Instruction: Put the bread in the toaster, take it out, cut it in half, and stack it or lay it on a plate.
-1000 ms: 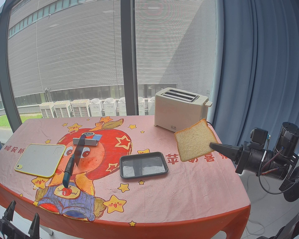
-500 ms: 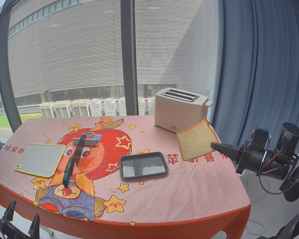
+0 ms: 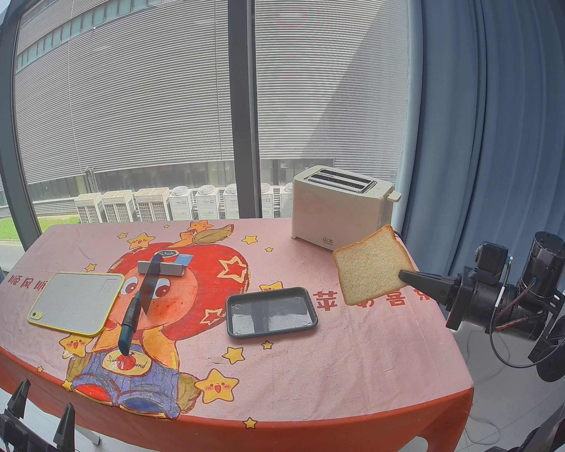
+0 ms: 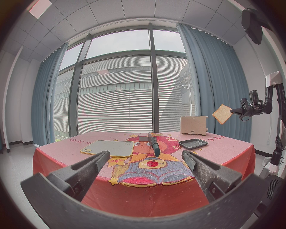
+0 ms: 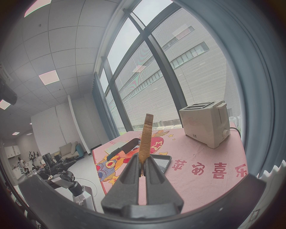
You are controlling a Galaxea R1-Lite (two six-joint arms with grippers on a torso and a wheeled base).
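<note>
window (image 3: pixel 135 100) | blue curtains (image 3: pixel 494 118) | tiled ceiling (image 4: pixel 128 12)

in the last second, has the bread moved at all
Yes, slightly. The bread, pinched in the right claw, has edged to the robot's right against the toaster, which stays put.

Bright, even daylight
Light came through the window (image 3: pixel 135 106) behind the table (image 3: pixel 365 353); shadows were soft, ceiling panels (image 5: pixel 49 77) glowed, wrist views bowed and darkened at their edges.
</note>
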